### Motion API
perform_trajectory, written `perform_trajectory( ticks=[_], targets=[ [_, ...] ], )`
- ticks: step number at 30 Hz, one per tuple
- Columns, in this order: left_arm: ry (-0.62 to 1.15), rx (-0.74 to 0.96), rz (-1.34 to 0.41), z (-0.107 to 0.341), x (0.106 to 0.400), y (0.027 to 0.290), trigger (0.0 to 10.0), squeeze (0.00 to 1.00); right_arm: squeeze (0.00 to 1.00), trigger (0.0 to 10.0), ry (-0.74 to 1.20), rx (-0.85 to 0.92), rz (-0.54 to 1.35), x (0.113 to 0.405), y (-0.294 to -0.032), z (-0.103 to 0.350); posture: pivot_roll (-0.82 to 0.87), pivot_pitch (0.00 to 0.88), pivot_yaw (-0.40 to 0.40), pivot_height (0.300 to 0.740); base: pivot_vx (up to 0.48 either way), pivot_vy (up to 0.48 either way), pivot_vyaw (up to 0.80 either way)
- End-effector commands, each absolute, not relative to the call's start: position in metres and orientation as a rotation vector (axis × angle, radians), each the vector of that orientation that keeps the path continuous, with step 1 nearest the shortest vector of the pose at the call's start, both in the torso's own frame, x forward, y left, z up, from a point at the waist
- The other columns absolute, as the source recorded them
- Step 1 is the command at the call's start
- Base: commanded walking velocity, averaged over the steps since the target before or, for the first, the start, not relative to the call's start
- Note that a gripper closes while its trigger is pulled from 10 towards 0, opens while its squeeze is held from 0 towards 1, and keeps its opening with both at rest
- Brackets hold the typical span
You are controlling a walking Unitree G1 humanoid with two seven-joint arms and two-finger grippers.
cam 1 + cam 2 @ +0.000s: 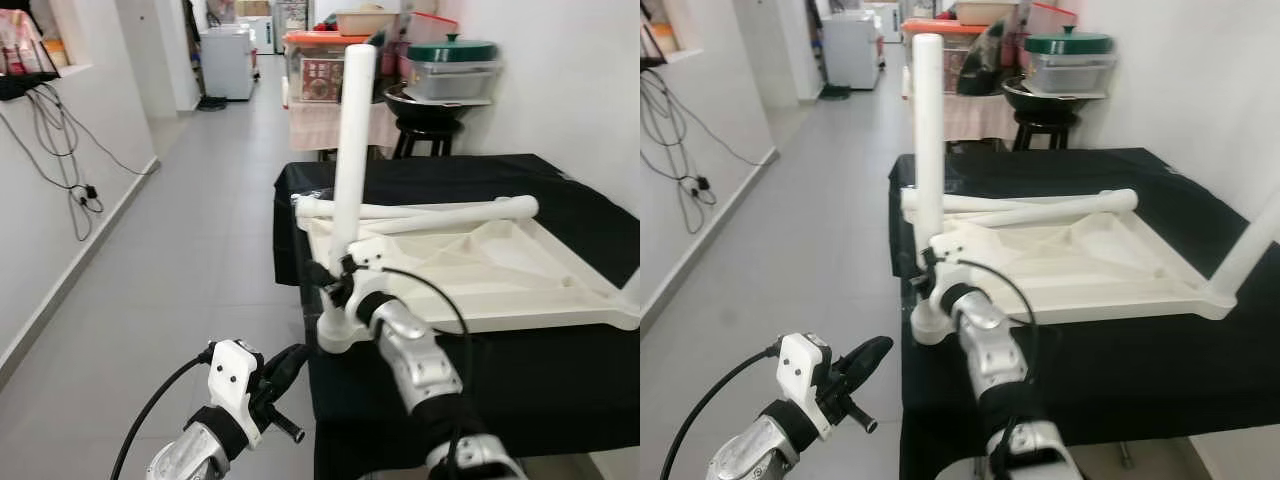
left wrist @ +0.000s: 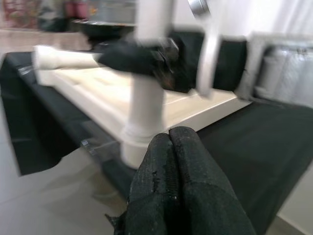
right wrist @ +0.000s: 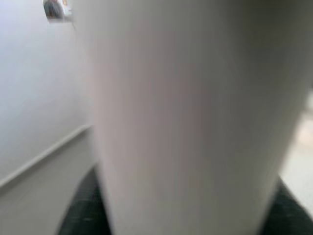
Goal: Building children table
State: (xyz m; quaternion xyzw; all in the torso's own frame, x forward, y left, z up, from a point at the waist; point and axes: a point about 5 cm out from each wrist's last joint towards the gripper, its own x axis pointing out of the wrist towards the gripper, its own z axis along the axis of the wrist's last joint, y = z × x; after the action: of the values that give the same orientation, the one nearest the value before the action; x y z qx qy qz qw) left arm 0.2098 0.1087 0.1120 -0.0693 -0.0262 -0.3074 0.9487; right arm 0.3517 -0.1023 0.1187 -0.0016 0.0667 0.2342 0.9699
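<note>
A white children's table top [image 1: 520, 290] lies upside down on a black-covered table [image 1: 520, 380]. One white leg [image 1: 352, 140] stands upright in the socket at its near left corner. My right gripper [image 1: 335, 272] is shut on this leg low down, just above the socket; the leg [image 3: 186, 117] is blurred and very close in the right wrist view. Two loose white legs [image 1: 450, 212] lie across the top's far edge. Another leg [image 1: 1250, 245] rises tilted from the near right corner. My left gripper [image 1: 290, 362] hovers shut and empty, below and left of the upright leg [image 2: 146, 93].
Behind the table stand a stool with a black wok and lidded containers [image 1: 450, 70] and an orange-lidded storage box [image 1: 320, 60]. A white appliance [image 1: 228, 60] stands down the corridor. Cables [image 1: 60, 150] hang on the left wall. Grey floor [image 1: 190, 260] is open to the left.
</note>
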Motion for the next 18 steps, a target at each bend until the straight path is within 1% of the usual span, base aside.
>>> perform_trajectory(
  ticks=[1,5,6,7,9,10,11,12,13,15,16,18],
  targets=[
    [-0.034,-0.12,-0.619,0.109,0.21,0.11,10.0,0.0,1.0,10.0,0.168,0.008,0.445,0.355,-0.112,0.116,0.01,0.0,0.003,0.74,0.0,0.0,0.0],
    [-0.037,-0.106,-0.605,0.11,0.208,0.11,10.0,0.0,1.0,10.0,0.151,-0.025,0.432,0.364,-0.122,0.135,0.02,0.0,-0.002,0.74,0.0,0.0,0.0],
    [-0.039,-0.096,-0.595,0.111,0.207,0.111,10.0,0.0,0.0,10.0,0.114,-0.019,0.471,0.37,-0.126,0.147,0.03,0.0,-0.008,0.74,0.0,0.0,0.0],
    [-0.041,-0.09,-0.588,0.112,0.206,0.112,10.0,0.0,0.0,10.0,0.086,-0.014,0.502,0.374,-0.129,0.156,0.03,0.0,-0.008,0.74,0.0,0.0,0.0],
    [-0.041,-0.09,-0.588,0.112,0.206,0.112,10.0,0.0,0.0,10.0,0.086,-0.014,0.502,0.374,-0.129,0.156,0.03,0.0,-0.008,0.74,0.0,0.0,0.0],
    [-0.043,-0.087,-0.582,0.112,0.205,0.113,10.0,0.0,0.0,10.0,0.038,-0.003,0.559,0.38,-0.132,0.168,0.05,0.0,-0.014,0.74,0.0,0.0,0.0],
    [-0.043,-0.087,-0.582,0.112,0.205,0.113,10.0,0.0,0.0,10.0,0.038,-0.003,0.559,0.38,-0.132,0.168,0.05,0.0,-0.014,0.74,0.0,0.0,0.0],
    [-0.044,-0.082,-0.573,0.113,0.203,0.114,10.0,0.0,0.0,10.0,-0.001,0.005,0.647,0.383,-0.134,0.179,0.05,0.0,-0.016,0.74,0.0,0.0,0.0],
    [-0.044,-0.082,-0.573,0.113,0.203,0.114,10.0,0.0,0.0,10.0,-0.001,0.005,0.647,0.383,-0.134,0.179,0.05,0.0,-0.016,0.74,0.0,0.0,0.0],
    [-0.049,-0.059,-0.548,0.114,0.202,0.117,10.0,0.0,0.0,10.0,-0.012,-0.051,0.832,0.383,-0.134,0.187,0.07,0.0,-0.022,0.74,0.0,0.0,0.0],
    [-0.054,-0.05,-0.536,0.115,0.202,0.119,10.0,0.0,0.0,10.0,0.009,-0.082,0.892,0.382,-0.133,0.186,0.08,0.0,-0.028,0.74,0.0,0.0,0.0],
    [-0.054,-0.05,-0.536,0.115,0.202,0.119,10.0,0.0,0.0,10.0,0.009,-0.082,0.892,0.382,-0.133,0.186,0.08,0.0,-0.028,0.74,0.0,0.0,0.0]
  ],
)
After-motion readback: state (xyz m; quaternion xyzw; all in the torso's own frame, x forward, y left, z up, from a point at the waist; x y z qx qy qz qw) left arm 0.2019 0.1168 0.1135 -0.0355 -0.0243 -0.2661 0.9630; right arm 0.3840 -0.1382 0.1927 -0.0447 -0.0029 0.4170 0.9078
